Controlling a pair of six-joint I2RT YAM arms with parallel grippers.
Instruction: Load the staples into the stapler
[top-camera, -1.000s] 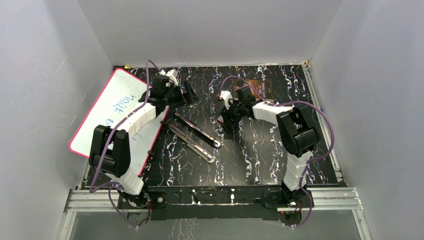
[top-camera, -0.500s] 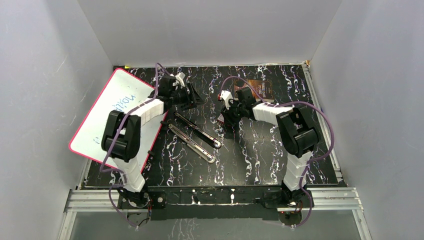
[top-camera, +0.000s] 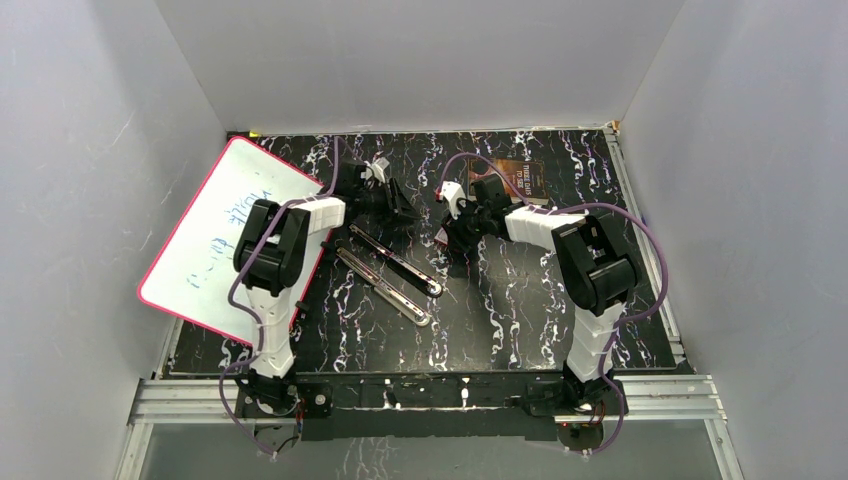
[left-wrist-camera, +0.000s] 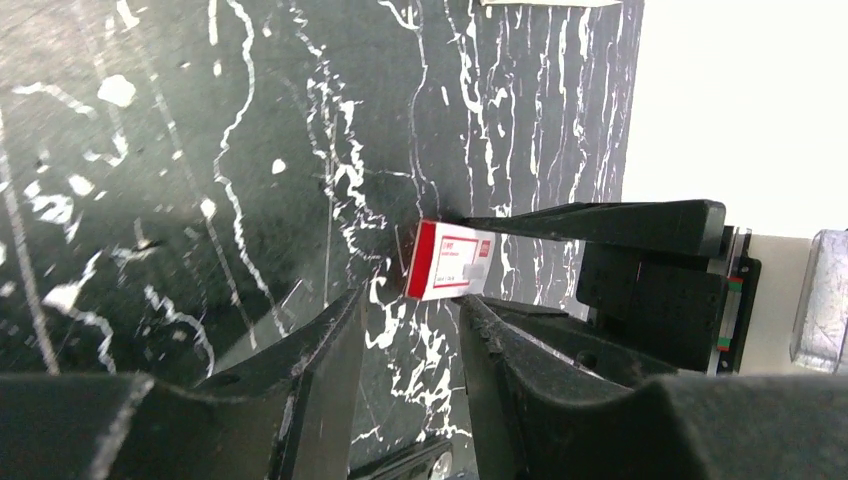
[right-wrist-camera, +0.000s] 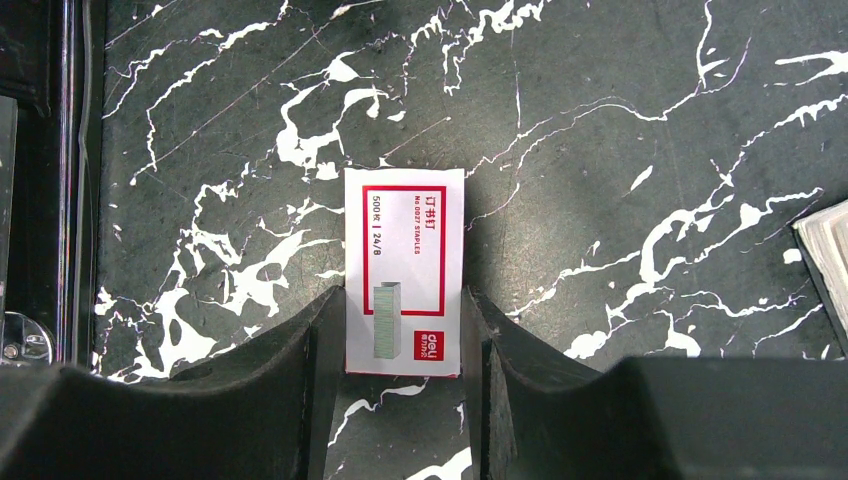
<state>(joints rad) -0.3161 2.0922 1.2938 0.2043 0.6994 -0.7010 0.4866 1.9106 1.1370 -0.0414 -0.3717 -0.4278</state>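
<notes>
A small white staple box with a red border (right-wrist-camera: 404, 255) lies flat on the black marbled table. My right gripper (right-wrist-camera: 403, 295) is shut on its two long sides. The staples themselves are hidden. In the left wrist view the same box (left-wrist-camera: 452, 262) shows end-on, held by the right gripper's black fingers (left-wrist-camera: 600, 215). My left gripper (left-wrist-camera: 413, 305) hovers just short of it, open with a narrow gap and only table between the fingers. The stapler (top-camera: 395, 262) lies opened into two long black-and-chrome arms, in front of both grippers (top-camera: 400, 200) (top-camera: 447, 232).
A red-framed whiteboard (top-camera: 225, 235) leans along the table's left side. A brown book (top-camera: 522, 178) lies at the back, behind the right gripper. White walls close in on the table at the left, back and right.
My left arm has swung right, bringing its gripper up to the box, and its jaws have narrowed a lot. The right gripper has tightened slightly on the box and stayed in place.
</notes>
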